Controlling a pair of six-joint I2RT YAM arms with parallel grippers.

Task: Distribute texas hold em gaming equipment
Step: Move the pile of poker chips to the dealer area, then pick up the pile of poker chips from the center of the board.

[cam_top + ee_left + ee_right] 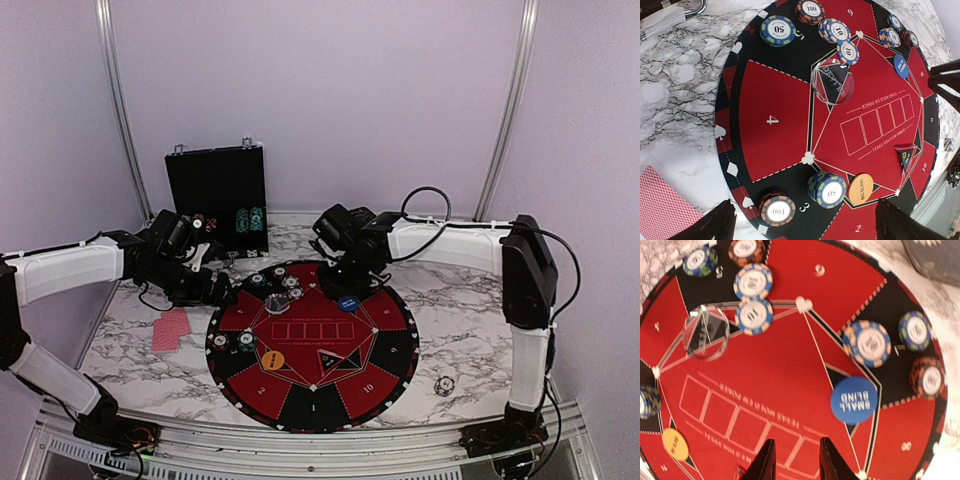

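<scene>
Left gripper (805, 207) is spread wide with nothing between its fingers (710, 225), hovering over the left edge of the round red-and-black mat (385, 330). Right gripper (797, 442) is only narrowly parted, bare red felt shows in the gap, nothing pinched; it hangs over the far-right part of the mat. Blue SMALL BLIND button (854, 400) lies flat on the mat close beside the right fingertips, not touching them. Clear disc (832, 82) sits flat behind the left end of the printed card boxes, over a black triangle. Far-edge chips (835, 30): a 50, a 100 and three 10s, two of the 10s overlapping. Three more chips (867, 342) lie along the rim past the blue button, each apart from the next. Near-left chips: a 50 stack (827, 190) and a 100 chip (777, 211) by sector 3, with the orange BIG BLIND button (860, 189) just beside the 50 stack. Red-backed playing cards (172, 330) are face down on the marble bench (470, 320), off the mat to its left, near the left gripper. One stray chip (445, 385) is on the bench right of the mat, well apart from the rest. Black case (217, 185) stands upright at the back, chip rows (250, 218) showing in its lower part.
</scene>
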